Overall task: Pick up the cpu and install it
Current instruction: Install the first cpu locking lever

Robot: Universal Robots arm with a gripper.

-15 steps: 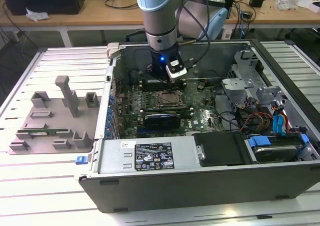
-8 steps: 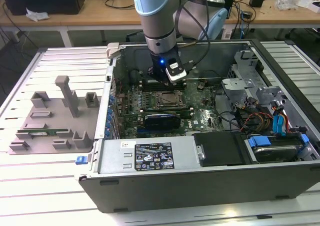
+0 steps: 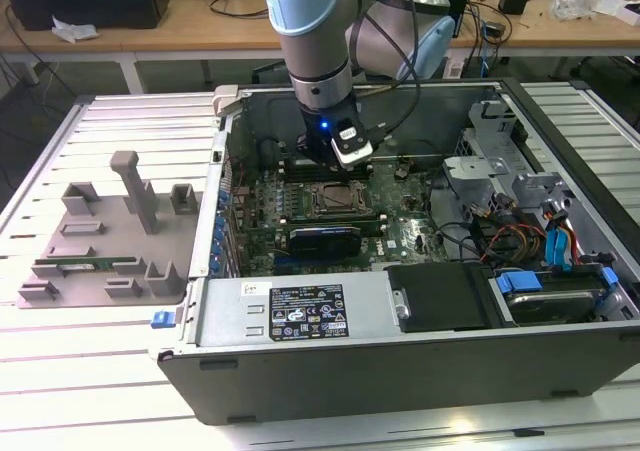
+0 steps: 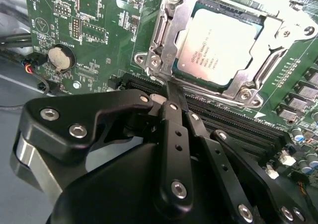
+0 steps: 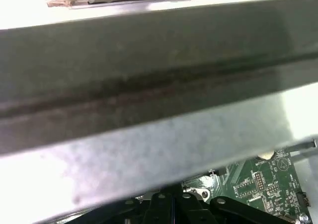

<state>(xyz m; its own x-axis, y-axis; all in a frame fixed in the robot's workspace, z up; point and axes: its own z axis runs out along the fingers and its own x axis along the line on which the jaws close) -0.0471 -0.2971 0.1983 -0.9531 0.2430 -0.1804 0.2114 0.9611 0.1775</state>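
The cpu [image 4: 218, 45], a small square chip with a silvery-grey top, lies seated in the metal-framed socket [image 4: 161, 33] on the green motherboard [image 4: 99, 30]. In the exterior view the cpu [image 3: 338, 201] sits mid-board inside the open computer case [image 3: 400, 361]. My gripper [image 4: 171, 89] hangs just beside the socket over the black memory slots [image 4: 238, 129]; its black fingers [image 4: 174, 119] are shut together with nothing between them. The exterior view shows the gripper [image 3: 335, 171] low in the case, just behind the socket.
A grey holder plate [image 3: 110, 231] lies outside the case at the exterior view's left, with a green memory stick [image 3: 80, 266] on it. Cables and drive bays [image 3: 520, 241] crowd the case's right side. The grey case wall [image 5: 149, 85] runs close to the wrist.
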